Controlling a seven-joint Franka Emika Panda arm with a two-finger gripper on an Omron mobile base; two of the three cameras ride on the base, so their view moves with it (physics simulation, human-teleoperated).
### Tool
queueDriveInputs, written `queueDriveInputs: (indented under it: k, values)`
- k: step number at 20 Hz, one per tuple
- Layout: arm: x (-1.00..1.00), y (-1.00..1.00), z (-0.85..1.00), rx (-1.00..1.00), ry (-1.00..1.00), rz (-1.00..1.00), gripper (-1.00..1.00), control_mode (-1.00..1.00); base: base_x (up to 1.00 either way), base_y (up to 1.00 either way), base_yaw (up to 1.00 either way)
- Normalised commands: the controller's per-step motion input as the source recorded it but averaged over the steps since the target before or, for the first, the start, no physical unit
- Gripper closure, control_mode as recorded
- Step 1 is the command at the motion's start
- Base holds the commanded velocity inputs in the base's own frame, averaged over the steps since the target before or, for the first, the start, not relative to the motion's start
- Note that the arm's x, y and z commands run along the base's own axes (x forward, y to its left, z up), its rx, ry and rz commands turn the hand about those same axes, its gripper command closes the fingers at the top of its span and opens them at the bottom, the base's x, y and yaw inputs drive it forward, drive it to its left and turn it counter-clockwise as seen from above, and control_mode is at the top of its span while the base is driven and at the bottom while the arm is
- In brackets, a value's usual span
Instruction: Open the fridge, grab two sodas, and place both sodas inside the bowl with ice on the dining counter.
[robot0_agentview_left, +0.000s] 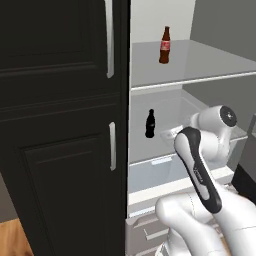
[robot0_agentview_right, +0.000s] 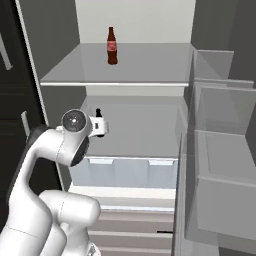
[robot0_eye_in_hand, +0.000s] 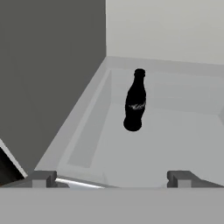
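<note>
Dark soda (robot0_eye_in_hand: 134, 101) stands upright, apart from shelf walls.

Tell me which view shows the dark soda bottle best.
The hand view: the dark soda bottle stands whole, upright and unblocked on its shelf. The left base view shows it small; in the right base view the arm hides most of it.

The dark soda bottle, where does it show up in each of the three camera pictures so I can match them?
Left base view: dark bottle stands upright on the lower fridge shelf, slightly right of centre, just right of the black cabinet edge.
Right base view: only its top peeks out behind the arm's white joint, left of centre.
Hand view: it stands upright, centre, ahead of the open gripper.
Shared landmark: the pale shelf under it.
</note>
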Motion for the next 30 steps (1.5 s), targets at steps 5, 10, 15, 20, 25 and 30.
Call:
queueDriveInputs:
  k: [5, 10, 15, 20, 25, 30]
  values:
    - [0.52, 0.00, -0.01, 0.00, 0.00, 0.00, -1.00, -1.00, 0.00, 0.00, 0.00]
    - [0.58, 0.00, -0.01, 0.00, 0.00, 0.00, -1.00, -1.00, 0.00, 0.00, 0.00]
    - [0.53, 0.00, -0.01, 0.00, 0.00, 0.00, -1.00, -1.00, 0.00, 0.00, 0.00]
    - [0.44, -0.01, 0.00, 0.00, 0.00, 0.00, -1.00, -1.00, 0.00, 0.00, 0.00]
    - [0.34, 0.00, 0.00, 0.00, 0.00, 0.00, -1.00, -1.00, 0.00, 0.00, 0.00]
    - [0.29, 0.05, -0.14, -0.01, 0.00, 0.00, -1.00, -1.00, 0.00, 0.00, 0.00]
